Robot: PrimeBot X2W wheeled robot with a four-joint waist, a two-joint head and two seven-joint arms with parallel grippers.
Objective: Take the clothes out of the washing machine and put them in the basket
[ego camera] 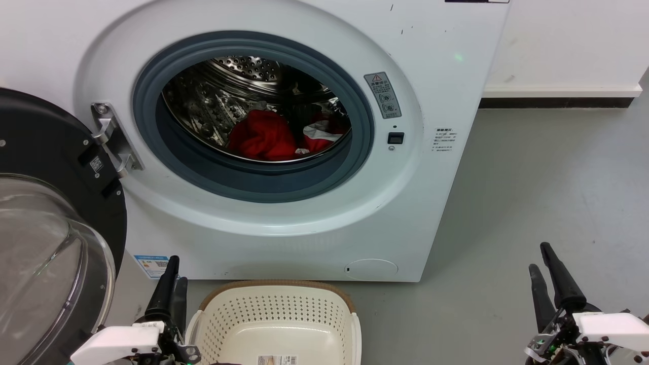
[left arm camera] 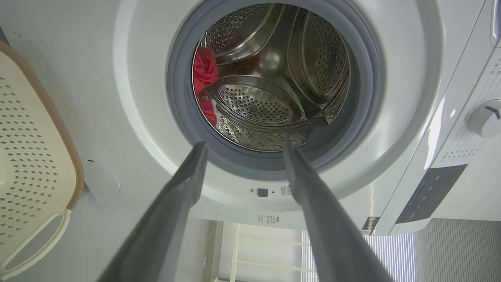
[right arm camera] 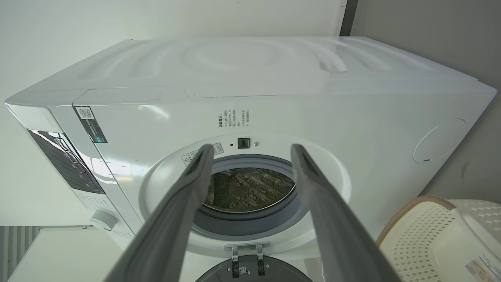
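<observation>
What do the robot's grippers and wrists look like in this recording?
The left gripper and the right gripper each have two long, tapering, matt dark grey fingers with rounded tips. Each is mounted on a boxy white wrist housing, with a small green light glowing at its base.

Washing machine [ego camera: 431, 76] at 12 o'clock, its door [ego camera: 45, 147] swung open at 9. In the drum [ego camera: 203, 101]: plain red garment [ego camera: 263, 136] low in the porthole, red garment with white band [ego camera: 324, 136] touching it at its 3 o'clock. Basket [ego camera: 276, 285] on the floor [ego camera: 532, 192] at 6, just before the washer, a label [ego camera: 276, 360] on its bottom. My left gripper [ego camera: 176, 271] at 7, beside the basket rim, fingers overlapping in view. My right gripper [ego camera: 539, 257] at 4, fingers parted above the floor.
</observation>
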